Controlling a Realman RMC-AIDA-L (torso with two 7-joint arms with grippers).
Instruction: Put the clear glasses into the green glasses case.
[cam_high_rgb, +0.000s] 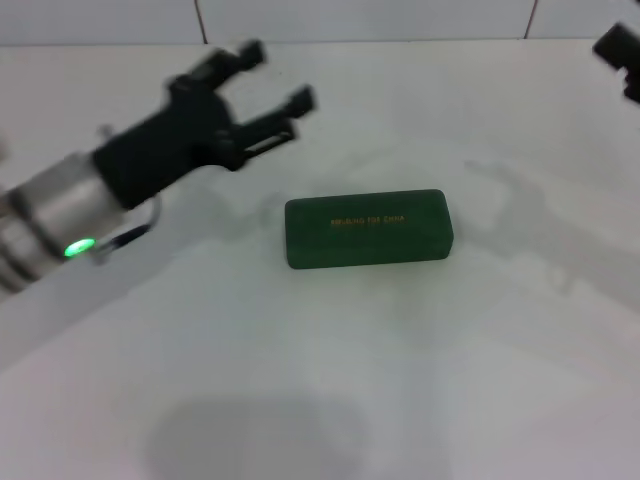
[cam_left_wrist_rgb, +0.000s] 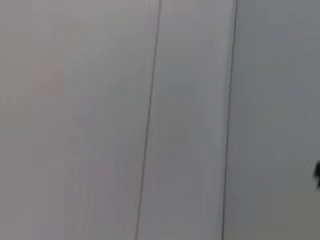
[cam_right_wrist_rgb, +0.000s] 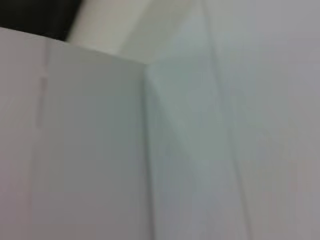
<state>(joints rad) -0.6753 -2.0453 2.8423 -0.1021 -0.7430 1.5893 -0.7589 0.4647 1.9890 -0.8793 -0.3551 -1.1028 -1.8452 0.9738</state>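
The green glasses case (cam_high_rgb: 368, 229) lies shut on the white table (cam_high_rgb: 320, 380) near the middle of the head view, gold lettering on its lid. The clear glasses are out of view in every frame. My left gripper (cam_high_rgb: 277, 77) hovers above the table to the left of and behind the case, open, with nothing between its black fingers. Only a black piece of my right gripper (cam_high_rgb: 620, 55) shows at the far right edge, well away from the case.
A white tiled wall (cam_high_rgb: 360, 18) runs along the back of the table. Both wrist views show mostly pale wall panels (cam_left_wrist_rgb: 190, 120) and seams. Shadows of the arms fall on the table around the case.
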